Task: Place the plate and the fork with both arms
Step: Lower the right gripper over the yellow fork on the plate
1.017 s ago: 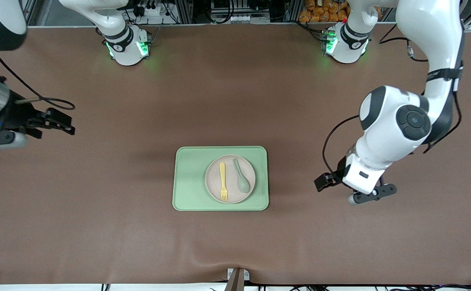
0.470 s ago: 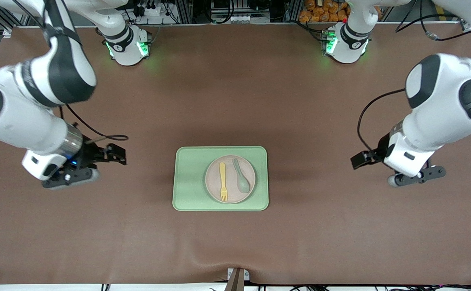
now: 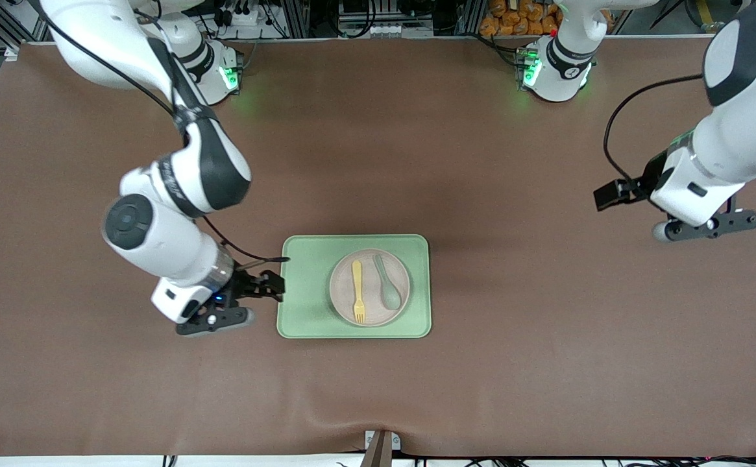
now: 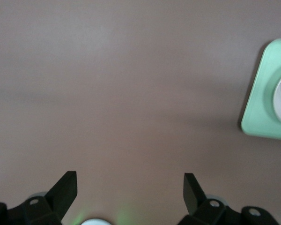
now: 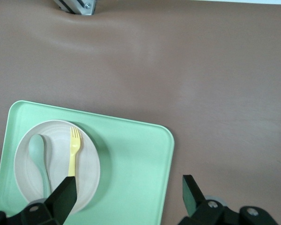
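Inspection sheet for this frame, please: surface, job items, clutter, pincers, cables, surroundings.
Surface: brown table mat, wrinkled at the edge nearest the front camera.
Job's things: fork lies on the plate; plate sits on the green tray.
Clutter: grey-green spoon on the plate beside the fork.
Pincers: right pincer open, over the tray's edge; left pincer open, over bare mat toward the left arm's end.
Cables: black cable looping at the left wrist.
Surroundings: equipment racks along the bases' edge.

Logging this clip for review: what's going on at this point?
Nothing is held yet. The fork and a grey-green spoon lie side by side on the plate, which sits on a light-green tray. The right end effector, open, is over the table at the tray's edge toward the right arm's end. The left end effector, open and empty, is over bare table toward the left arm's end.
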